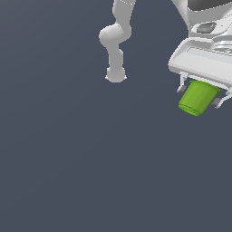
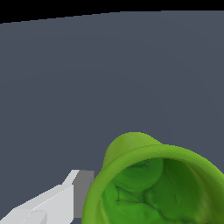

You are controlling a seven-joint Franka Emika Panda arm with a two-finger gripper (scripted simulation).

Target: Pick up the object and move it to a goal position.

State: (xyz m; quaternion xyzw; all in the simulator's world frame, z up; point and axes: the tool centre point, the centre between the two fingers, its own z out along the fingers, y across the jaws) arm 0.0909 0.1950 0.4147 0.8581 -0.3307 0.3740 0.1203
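Observation:
A small bright green cup (image 1: pixel 197 97) is held between the fingers of my white gripper (image 1: pixel 201 94) at the exterior view's upper right, lifted off the grey floor. The cup is tilted, its narrow base pointing down and toward the exterior view's left. In the wrist view the cup (image 2: pixel 153 183) fills the near corner, its round rim and hollow inside facing the camera. One white finger with a grey pad (image 2: pixel 83 192) rests against the cup's side. The other finger is hidden by the cup in that view.
The arm's white base and lower links (image 1: pixel 115 43) stand at the top middle of the exterior view. A plain grey floor (image 1: pixel 90 158) spreads under everything. No goal marker shows in either view.

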